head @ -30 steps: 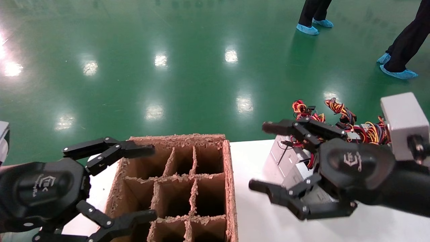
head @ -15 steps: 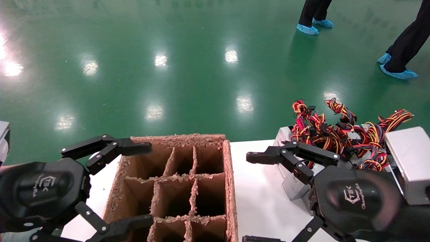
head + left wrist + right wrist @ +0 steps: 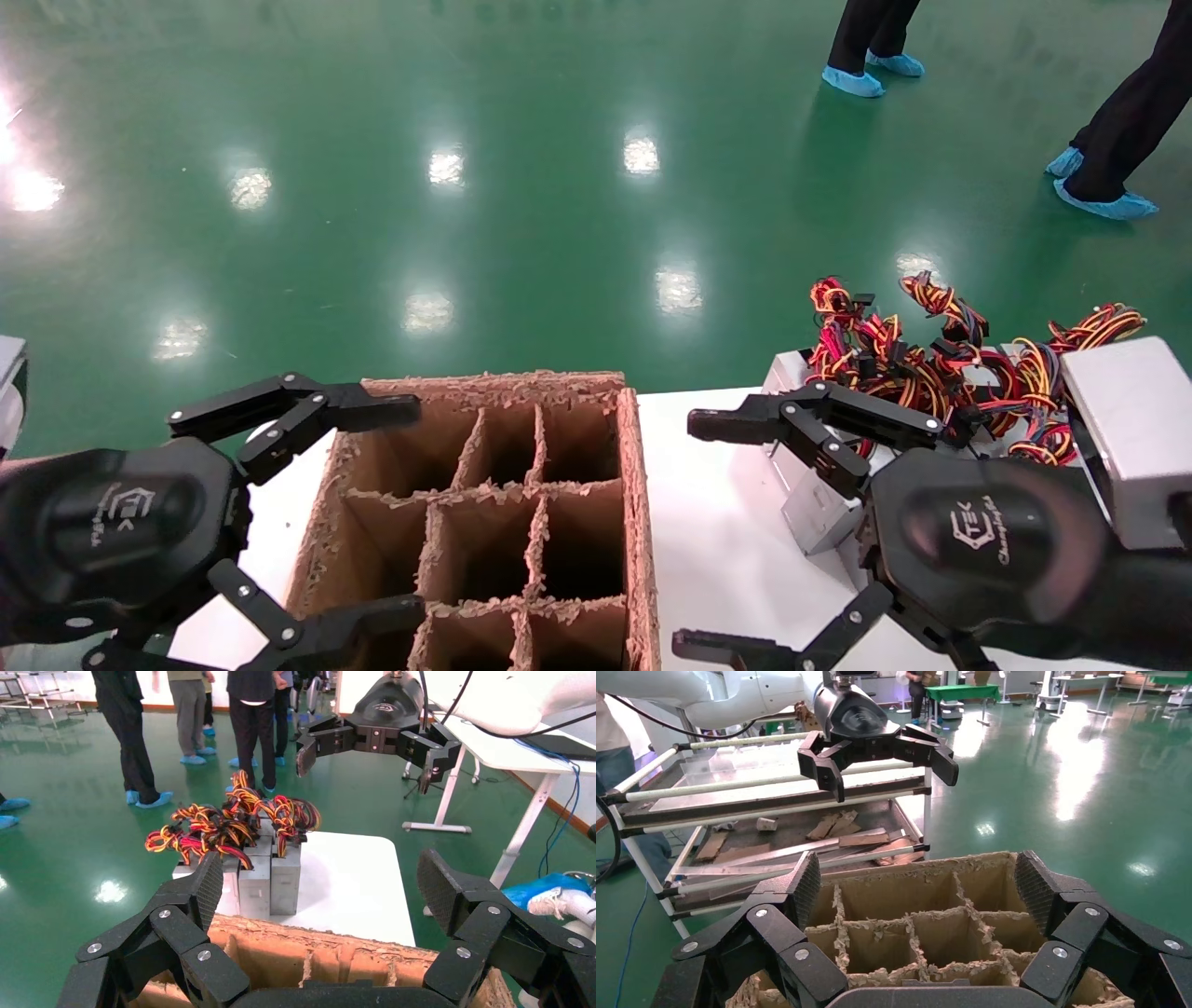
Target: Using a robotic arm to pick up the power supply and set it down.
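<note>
Several silver-grey power supply boxes [image 3: 812, 514] [image 3: 270, 874] stand together on the right of the white table [image 3: 722, 568], topped by a tangle of red, yellow and black wires [image 3: 899, 359] [image 3: 225, 822]. My right gripper [image 3: 694, 533] [image 3: 918, 885] hangs open just in front of and left of them, nothing between its fingers, facing the cardboard box. On the left, my left gripper [image 3: 405, 511] [image 3: 322, 888] is open and empty over the cardboard box's left edge. Each wrist view shows the other arm's gripper [image 3: 365, 762] [image 3: 888, 773] open.
A brown cardboard box [image 3: 633, 485] [image 3: 912, 924] with a grid of open cells sits on the table between the grippers. People's legs [image 3: 1108, 140] stand on the green floor beyond. A metal rack [image 3: 772, 804] holding scraps stands behind the left arm.
My right gripper has drawn back from over the power supplies, nearer the table's front edge, still open and empty. The left gripper has hardly moved.
</note>
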You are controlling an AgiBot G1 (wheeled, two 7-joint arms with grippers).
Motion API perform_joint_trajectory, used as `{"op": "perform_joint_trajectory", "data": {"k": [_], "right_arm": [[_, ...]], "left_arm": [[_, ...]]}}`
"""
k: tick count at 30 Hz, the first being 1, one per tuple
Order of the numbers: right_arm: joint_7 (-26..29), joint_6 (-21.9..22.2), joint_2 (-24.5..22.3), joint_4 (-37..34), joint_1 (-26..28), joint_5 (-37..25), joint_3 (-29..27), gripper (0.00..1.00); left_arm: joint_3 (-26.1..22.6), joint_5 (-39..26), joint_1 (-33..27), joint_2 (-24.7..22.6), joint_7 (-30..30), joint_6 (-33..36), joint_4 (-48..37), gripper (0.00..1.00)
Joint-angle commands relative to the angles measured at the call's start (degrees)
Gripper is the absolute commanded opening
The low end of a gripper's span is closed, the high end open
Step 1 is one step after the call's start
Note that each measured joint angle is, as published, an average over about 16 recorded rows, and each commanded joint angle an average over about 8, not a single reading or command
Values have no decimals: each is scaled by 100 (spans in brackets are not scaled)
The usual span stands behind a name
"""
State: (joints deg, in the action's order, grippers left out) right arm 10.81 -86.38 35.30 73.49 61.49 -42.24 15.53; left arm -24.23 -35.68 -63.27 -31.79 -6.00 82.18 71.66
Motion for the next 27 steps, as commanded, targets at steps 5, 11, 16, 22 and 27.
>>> {"op": "perform_joint_trajectory", "data": {"k": [5,11,16,22,27], "right_arm": [[-1,37,-16,2,2,19,25,100],[-2,57,-24,5,4,30,39,100],[-3,67,-28,7,6,36,47,100],[-4,76,-31,8,8,38,52,100],[-5,79,-33,8,8,40,54,100]], "left_arm": [[0,0,0,0,0,0,0,100],[0,0,0,0,0,0,0,100],[0,0,0,0,0,0,0,100],[0,0,0,0,0,0,0,100],[0,0,0,0,0,0,0,100]]}}
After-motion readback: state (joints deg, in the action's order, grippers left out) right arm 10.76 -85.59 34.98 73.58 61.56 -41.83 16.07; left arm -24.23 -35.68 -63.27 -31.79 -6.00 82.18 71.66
